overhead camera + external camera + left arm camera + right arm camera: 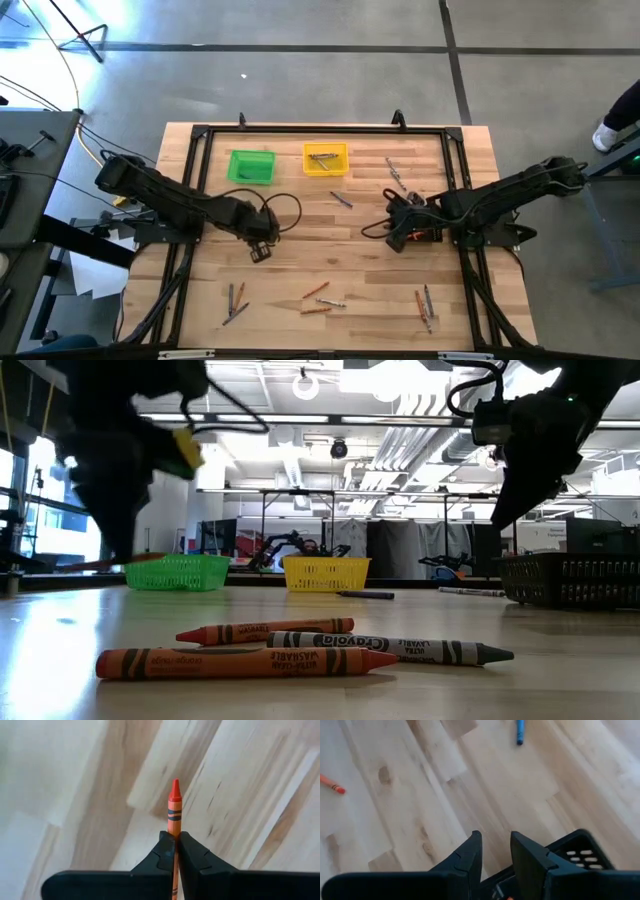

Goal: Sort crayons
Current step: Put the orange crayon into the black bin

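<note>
My left gripper [262, 252] [175, 836] stands left of the table's middle, shut on an orange-red crayon [173, 812]. Loose crayons lie near the front edge: one group at the left [235, 300], one in the middle [318, 298] [240, 660], one at the right [423, 305]. Others lie farther back [342, 199] [395, 172]. My right gripper [395, 228] [496, 842] hangs open over bare wood right of the middle, beside a black bin [575, 851]. My left gripper pinches the orange-red crayon's shaft [173, 827] between its two fingers, coming from above and pointing steeply down. The crayon's pointed end [174, 790] sticks out past the fingers. In the low view the crayon [105, 564] shows roughly level and lifted clear of the table.
A green bin [250, 166] [178, 572] and a yellow bin [325, 158] [326, 572] holding crayons stand at the far side. The black bin [575, 580] stands at the right. A blue crayon [520, 731] and an orange one [332, 784] lie ahead of my right gripper.
</note>
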`<state>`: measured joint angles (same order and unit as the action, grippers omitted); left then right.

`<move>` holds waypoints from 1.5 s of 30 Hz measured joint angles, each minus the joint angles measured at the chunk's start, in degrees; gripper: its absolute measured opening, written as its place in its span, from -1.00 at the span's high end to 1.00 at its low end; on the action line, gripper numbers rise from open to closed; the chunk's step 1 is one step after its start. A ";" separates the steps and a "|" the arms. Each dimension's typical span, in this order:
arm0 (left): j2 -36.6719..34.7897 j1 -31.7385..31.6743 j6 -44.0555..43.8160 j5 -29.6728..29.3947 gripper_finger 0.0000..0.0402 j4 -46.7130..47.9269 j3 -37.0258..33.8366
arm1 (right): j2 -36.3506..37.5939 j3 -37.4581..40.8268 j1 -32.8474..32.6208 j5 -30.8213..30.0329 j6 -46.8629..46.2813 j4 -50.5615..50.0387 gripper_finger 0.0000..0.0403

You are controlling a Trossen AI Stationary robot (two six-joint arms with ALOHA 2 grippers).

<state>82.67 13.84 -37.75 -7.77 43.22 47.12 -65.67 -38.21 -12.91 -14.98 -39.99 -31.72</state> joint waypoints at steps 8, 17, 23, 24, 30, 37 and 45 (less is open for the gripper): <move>-0.07 -0.01 8.60 -21.34 1.00 -12.17 7.97 | 0.00 0.04 0.15 -17.45 3.77 12.58 0.52; -0.13 -0.01 30.57 -36.32 1.00 -44.65 9.18 | -0.78 0.04 0.13 -23.56 19.87 33.48 0.52; -0.13 0.01 36.38 -34.68 1.00 -57.32 9.20 | -4.60 0.04 0.13 -23.53 25.87 42.13 0.52; -0.13 -0.01 36.53 -34.38 1.00 -58.05 9.20 | -5.25 0.04 0.11 -23.47 27.03 43.38 0.52; 0.30 0.01 36.44 -33.38 1.00 -60.49 9.20 | -9.24 0.04 0.11 -15.69 33.78 53.95 0.52; 3.18 0.01 36.50 -29.67 1.00 -64.79 9.20 | -11.94 0.06 0.11 -10.24 38.59 63.22 0.52; 5.94 -0.01 37.04 -28.46 1.00 -70.02 9.20 | -11.98 0.04 0.11 -9.31 38.84 65.40 0.52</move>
<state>88.61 13.82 -0.72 -36.23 -26.79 56.31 -77.65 -38.17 -12.80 -24.29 -1.15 33.68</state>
